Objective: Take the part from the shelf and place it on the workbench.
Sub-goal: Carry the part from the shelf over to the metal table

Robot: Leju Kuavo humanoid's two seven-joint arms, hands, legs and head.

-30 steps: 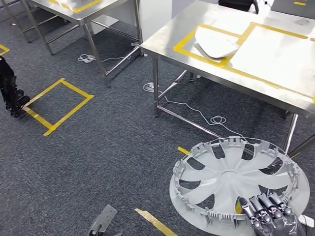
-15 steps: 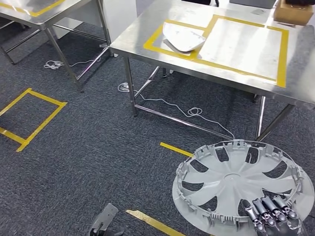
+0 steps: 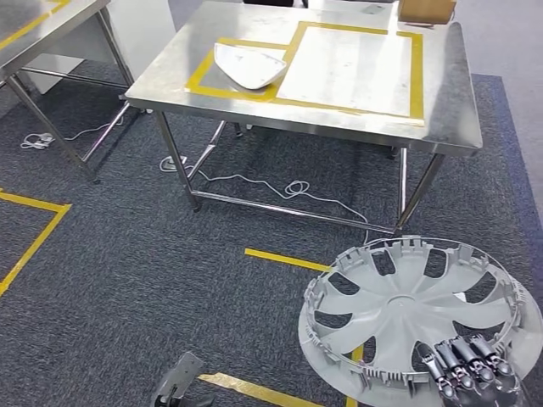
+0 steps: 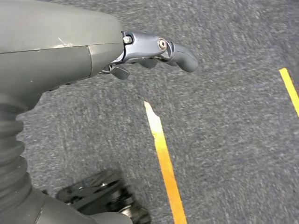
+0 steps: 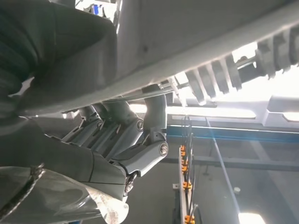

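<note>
1. My right hand [image 3: 471, 373] is nearest, low in the head view. Its fingers [image 3: 448, 356] are clamped over the near rim of the part [image 3: 410, 318], a grey wheel cover carried roughly flat with its ribbed inner face up. I judge a rim grip is the only practical hold on a disc this wide.
2. In the right wrist view the fingers [image 5: 116, 130] hook over the rim onto the part's ribbed inner face, so the hold looks firm.
3. My left hand [image 4: 148, 46] hangs over the carpet holding nothing, fingers loosely extended. I read it as parked clear of the load.
4. Yellow floor tape [image 3: 288, 259] lies between me and the target.
5. The workbench [image 3: 448, 110] is well ahead, with a taped rectangle [image 3: 416, 68] on top, likely the drop zone. A white curved panel [image 3: 246, 64] occupies the neighbouring taped box.
6. Part is not yet on the bench; approach comes first.
</note>
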